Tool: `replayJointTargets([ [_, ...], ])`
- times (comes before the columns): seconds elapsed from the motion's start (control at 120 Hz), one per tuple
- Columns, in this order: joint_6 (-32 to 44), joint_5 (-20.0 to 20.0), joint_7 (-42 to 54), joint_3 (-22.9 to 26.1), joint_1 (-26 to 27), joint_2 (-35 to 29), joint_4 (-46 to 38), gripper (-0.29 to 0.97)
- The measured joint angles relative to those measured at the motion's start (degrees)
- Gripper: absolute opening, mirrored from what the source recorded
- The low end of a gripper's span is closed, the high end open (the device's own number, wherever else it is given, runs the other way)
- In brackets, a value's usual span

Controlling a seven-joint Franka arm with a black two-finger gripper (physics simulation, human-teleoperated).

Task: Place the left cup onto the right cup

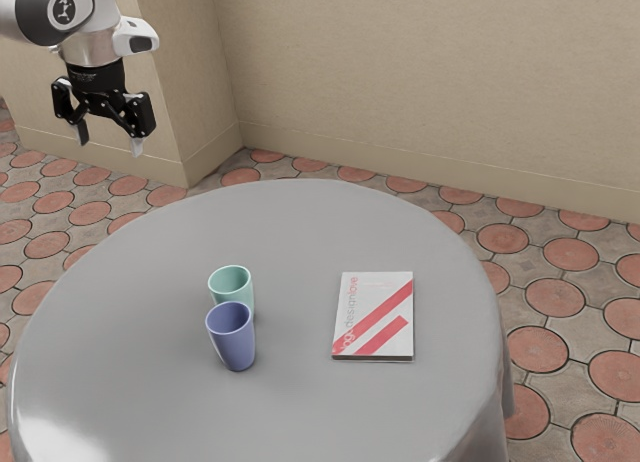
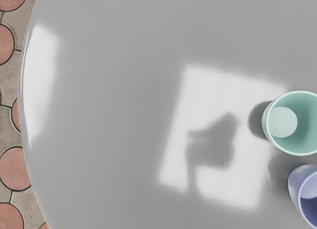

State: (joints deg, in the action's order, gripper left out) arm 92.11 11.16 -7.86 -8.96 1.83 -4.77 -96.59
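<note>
Fingers stood wide and empty above the table. Your green cup, at twelve o'clock of the blue cup, looked light, rigid and slick; pinching its rim wall seemed best.

Two empty cups are standing upright, just beside each other, near the middle of the round grey table: a mint-green cup and a periwinkle-blue cup, the blue one sitting nearer the table's front edge.
</note>
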Motion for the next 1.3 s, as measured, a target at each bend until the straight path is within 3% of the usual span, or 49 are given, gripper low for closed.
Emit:
replayJointTargets([
  [0.342, 0.55, -0.12, -1.54, 0.48, -0.61, -0.12, -2.25, 0.68],
  [0.592, 7.37, -0.36, -2.34, 1.05, 0.06, -0.03, -12.77, 0.68],
  [0.85, 16.39, -5.92, -3.04, 1.05, -0.35, 3.75, -18.83, 0.68],
  [1.3, 24.62, -9.95, -3.59, 1.06, -0.31, 10.23, -20.61, 0.68],
])
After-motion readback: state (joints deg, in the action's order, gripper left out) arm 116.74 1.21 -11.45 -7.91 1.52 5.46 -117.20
